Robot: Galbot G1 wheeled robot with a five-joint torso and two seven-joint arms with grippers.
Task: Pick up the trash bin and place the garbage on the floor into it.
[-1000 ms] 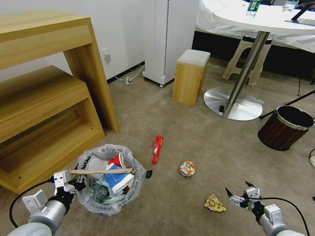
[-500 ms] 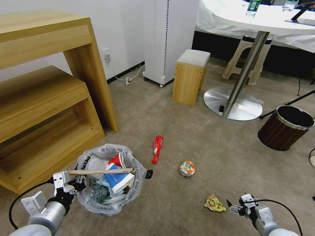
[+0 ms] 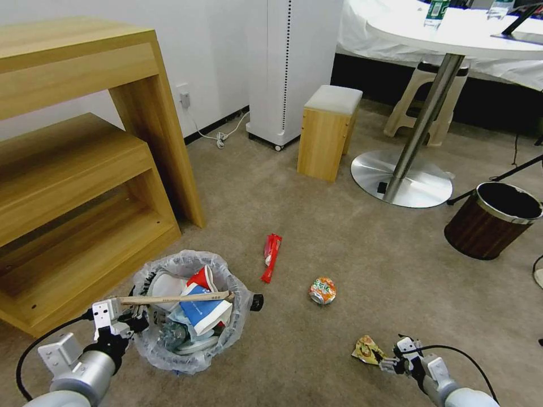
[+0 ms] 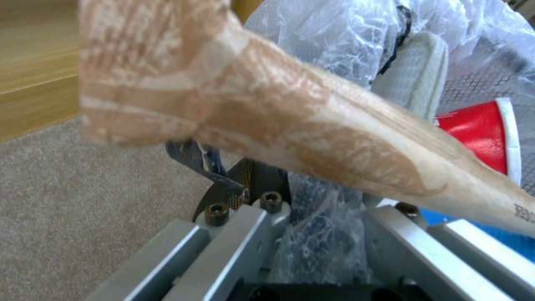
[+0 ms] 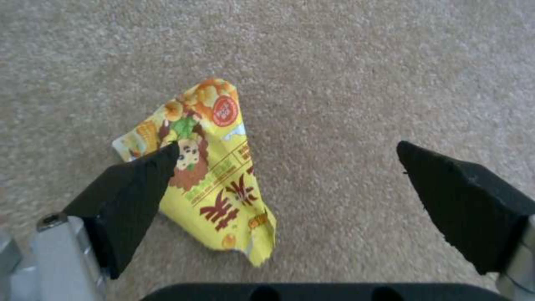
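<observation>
- Trash bin (image 3: 189,316) sits on the floor (image 3: 350,237) at lower left of the head frame, beside the wooden shelf unit (image 3: 79,164); bag-lined, stuffed with red cup (image 3: 201,277), blue paper, white slipper.
- Wooden stick (image 3: 175,296) lies across the bin's rim.
- Left pincer (image 3: 133,322) at the bin's near-left rim, clenched on the bag-covered edge; the left wrist view shows crinkled plastic (image 4: 320,251) between its fingers.
- Right pincer (image 3: 390,362) low at lower right, released, jaws spread wide over the carpet.
- Yellow snack wrapper (image 5: 209,175) lies flat, under one fingertip (image 5: 150,167), off-centre in the gap.
- Red wrapper (image 3: 271,257) and crushed can (image 3: 322,290) lie mid-frame, apart from both pincers.
</observation>
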